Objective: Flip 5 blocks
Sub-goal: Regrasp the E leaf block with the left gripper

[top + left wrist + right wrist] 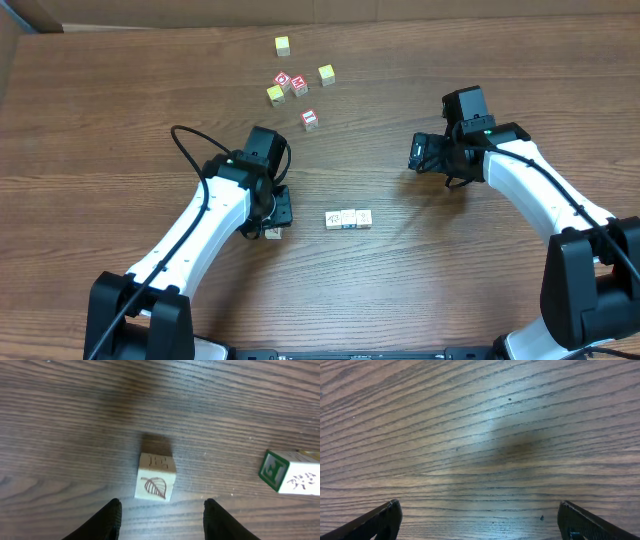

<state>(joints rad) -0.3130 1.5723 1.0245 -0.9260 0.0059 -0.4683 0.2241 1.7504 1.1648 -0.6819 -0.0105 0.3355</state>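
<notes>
Well, over the brown wooden table (70, 415) the left pincer (162, 506) hangs spread, the right pincer (479, 510) gaping too. Ahead of the left one, untouched, sits a small pale wooden cube with a leaf drawing (156, 477): light, rigid, likely slick; pinch opposite flat sides.

Brown wood-grain table (470, 420) with soft sheen, pale bare-wood block (156, 482) with matt printed leaf, second block (274, 469) of wood with green painted face, matt black plastic fingers (111, 521) of the left gripper (161, 505), smooth glossy white arm shells (205, 222)

Wooden table (100, 110) with scattered cubes (348, 219)
</notes>
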